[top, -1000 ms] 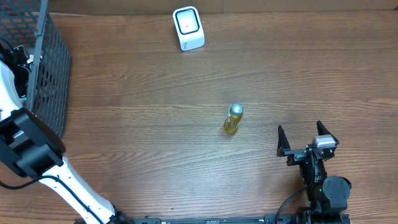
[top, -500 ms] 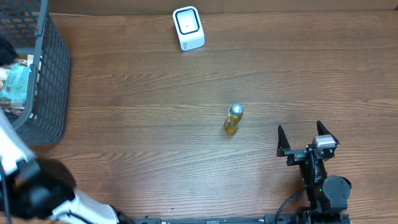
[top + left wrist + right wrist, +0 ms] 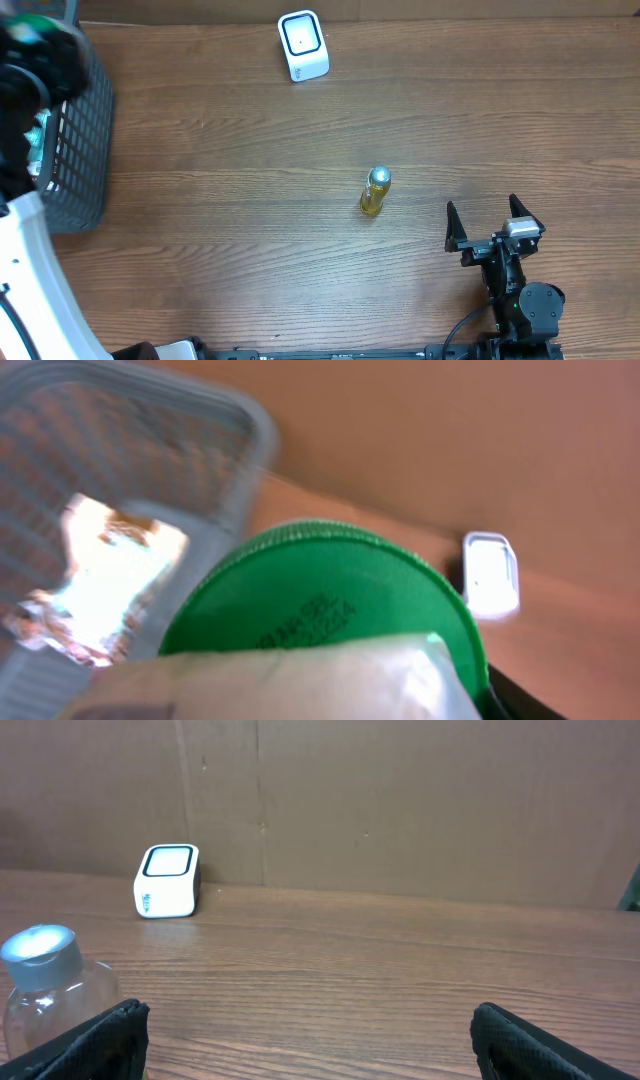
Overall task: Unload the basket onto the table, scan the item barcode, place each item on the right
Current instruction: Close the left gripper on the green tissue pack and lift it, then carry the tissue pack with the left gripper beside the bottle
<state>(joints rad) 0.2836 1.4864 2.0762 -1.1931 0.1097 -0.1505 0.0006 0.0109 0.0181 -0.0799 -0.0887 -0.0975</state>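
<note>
In the left wrist view a container with a round green lid (image 3: 320, 595) and a pale body (image 3: 300, 680) fills the space between my left gripper's jaws, which are shut on it. Overhead, that gripper (image 3: 35, 45) is a dark blur above the basket's far corner, with a patch of green (image 3: 30, 24) showing. The white barcode scanner (image 3: 303, 45) stands at the table's far edge, also visible from the left wrist (image 3: 492, 573) and the right wrist (image 3: 168, 881). My right gripper (image 3: 488, 222) rests wide open near the front right, holding nothing.
A dark mesh basket (image 3: 88, 120) stands at the left edge, with a shiny foil packet (image 3: 100, 580) inside. A small yellow bottle with a silver cap (image 3: 374, 191) stands mid-table, left of the right gripper. A cardboard wall runs along the back.
The left arm has swung quickly, from reaching into the basket to high over its far corner with the green-lidded container. The right arm, bottle and scanner have not moved.
</note>
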